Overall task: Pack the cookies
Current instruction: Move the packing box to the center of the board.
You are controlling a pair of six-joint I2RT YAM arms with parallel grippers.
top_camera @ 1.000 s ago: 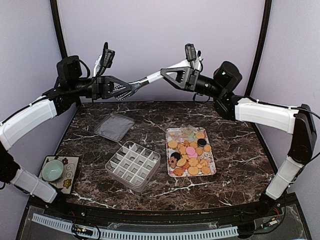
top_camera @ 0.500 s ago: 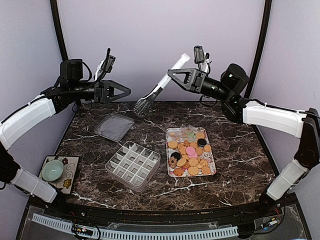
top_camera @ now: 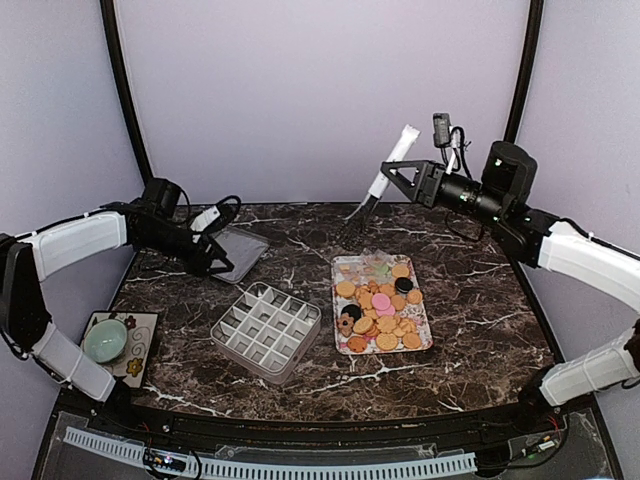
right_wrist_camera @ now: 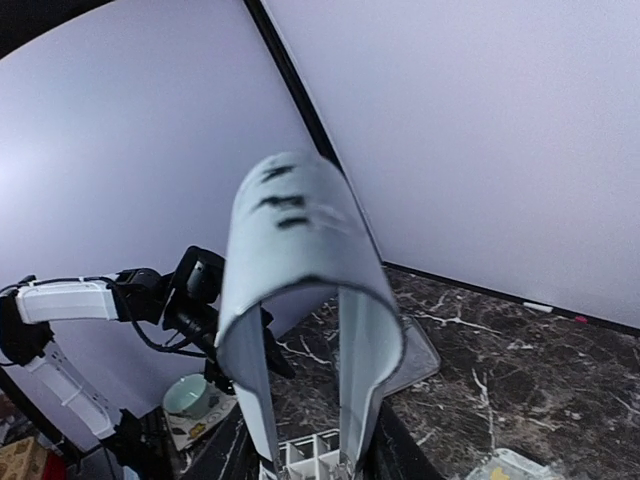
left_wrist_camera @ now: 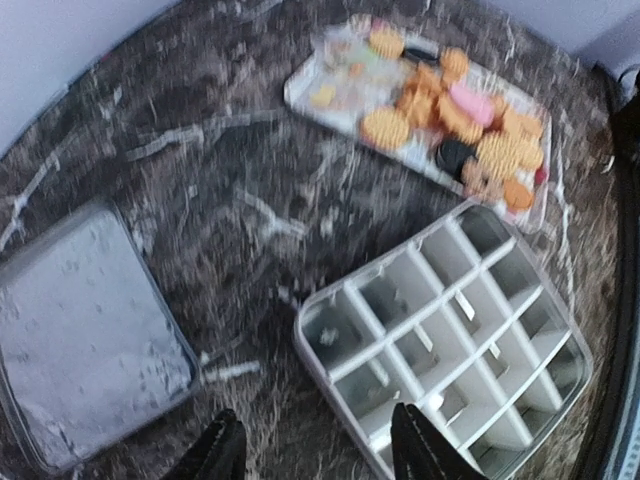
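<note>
Landmark = clear divided box (top_camera: pixel 267 330) mid-table. The cookies (top_camera: pixel 383 310) are heaped on the flower-patterned tray (top_camera: pixel 352 266), which sits just beside the box on its right and runs at an angle to it. The mix is mostly round golden-orange, plus a couple of black rounds, a pink one near the middle and a few brown ones at the near-left corner. The left gripper (top_camera: pixel 213 258) is low over the marble table (top_camera: pixel 470 300), beyond the box's far-left corner and at the near edge of the clear lid (top_camera: pixel 232 253). That lid lies flat, behind and left of the box. In the left wrist view its fingers (left_wrist_camera: pixel 222 452) are spread with nothing between them, only bare marble below, and the box sits just ahead and to the right. The left wrist frame is motion-blurred, so finer detail isn't readable. The right gripper (top_camera: pixel 388 181) is high up, well behind and right of the box, roughly above the tray's far end. It is clamped across the metal tongs (top_camera: pixel 397 155), with the white handle end pointing up and back and the metal tips hanging down toward the tray's far-left corner, clear of the cookies. In the right wrist view the looped handle fills the centre, with a finger pressed against each leg. A green bowl (top_camera: pixel 105 340) on a patterned mat sits well left of the box, near the table edge.
</note>
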